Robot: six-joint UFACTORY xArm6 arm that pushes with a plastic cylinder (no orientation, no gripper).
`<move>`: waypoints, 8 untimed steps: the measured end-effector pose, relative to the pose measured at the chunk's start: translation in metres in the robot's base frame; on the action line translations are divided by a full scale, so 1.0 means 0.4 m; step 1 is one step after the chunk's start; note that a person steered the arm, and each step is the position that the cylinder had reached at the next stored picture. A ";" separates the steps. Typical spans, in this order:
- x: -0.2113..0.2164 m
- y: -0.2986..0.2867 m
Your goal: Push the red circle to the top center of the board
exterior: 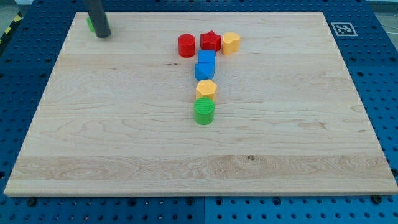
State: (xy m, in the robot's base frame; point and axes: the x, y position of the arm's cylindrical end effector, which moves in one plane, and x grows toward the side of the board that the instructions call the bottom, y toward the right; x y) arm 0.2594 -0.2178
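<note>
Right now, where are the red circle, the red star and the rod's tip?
red circle (pixel 186 45): camera view, on its flat top face.
red star (pixel 211 40): camera view, on the middle of its top face.
my tip (pixel 102 35): camera view, on the rod's very end, at the board's top left, far from both red blocks.

No readable words, brands or numbers appear anywhere. The only sign is a black-and-white square marker on the blue table just off the board's corner at the view's top right, its pattern too small to decode.
</note>
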 end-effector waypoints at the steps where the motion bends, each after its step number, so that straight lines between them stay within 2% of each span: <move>1: -0.033 0.000; 2: -0.026 0.017; 4: 0.124 0.108; 8: 0.131 0.201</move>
State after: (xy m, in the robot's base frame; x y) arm 0.3119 -0.1374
